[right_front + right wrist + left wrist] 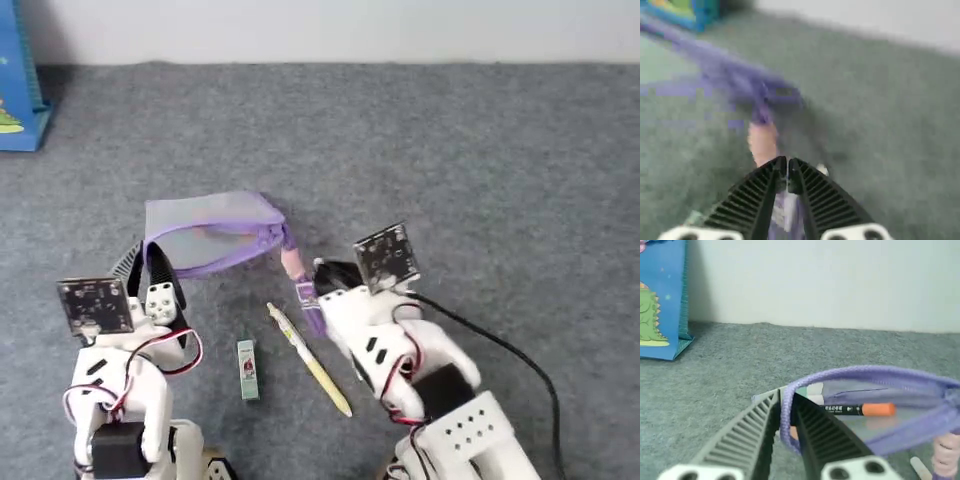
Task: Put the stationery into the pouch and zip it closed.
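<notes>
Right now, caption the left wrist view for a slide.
Left jaws pinch the open rim of the pouch; an orange-capped marker lies inside.

I count one purple pouch (215, 235), one zip pull (293, 262), one orange-capped marker (860, 410), one cream pen (310, 360), one small green-and-white block (247, 370), one blue box (18, 75), two grippers, left gripper (782, 396), right gripper (787, 162)

The pouch (210, 235) lies just ahead of the left gripper (152, 258), its rim pinched between the jaws; a marker (860, 410) lies inside; the zipper pull (293, 262) trails from its end beside the right gripper (312, 292); between the grippers, set back, lie an eraser (247, 370), nearer the left, and a pen (310, 360), just beside the right
</notes>
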Robot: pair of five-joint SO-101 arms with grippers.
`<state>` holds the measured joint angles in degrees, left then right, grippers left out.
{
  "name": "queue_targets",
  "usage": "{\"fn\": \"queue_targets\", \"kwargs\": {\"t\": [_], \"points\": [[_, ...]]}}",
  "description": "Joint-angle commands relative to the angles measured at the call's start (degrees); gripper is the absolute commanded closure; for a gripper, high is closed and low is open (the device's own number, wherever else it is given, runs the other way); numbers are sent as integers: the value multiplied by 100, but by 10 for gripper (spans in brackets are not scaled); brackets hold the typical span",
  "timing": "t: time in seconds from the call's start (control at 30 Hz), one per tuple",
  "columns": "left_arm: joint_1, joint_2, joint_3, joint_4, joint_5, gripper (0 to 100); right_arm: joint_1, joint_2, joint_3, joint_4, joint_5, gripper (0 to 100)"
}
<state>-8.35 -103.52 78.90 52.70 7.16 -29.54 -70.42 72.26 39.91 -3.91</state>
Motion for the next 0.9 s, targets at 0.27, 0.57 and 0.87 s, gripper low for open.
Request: {"fn": "queue_targets", "kwargs": {"t": [0.27,0.57,0.87], "points": [[-431,-97,-110,-237,185,988,312,312,-484,1059,132,940],[-545,-97,-110,-308,378,988,866,3257,-1459,602,132,849],[-510,-97,-101,-308,378,988,426,5895,-2673,-365,141,827]]}}
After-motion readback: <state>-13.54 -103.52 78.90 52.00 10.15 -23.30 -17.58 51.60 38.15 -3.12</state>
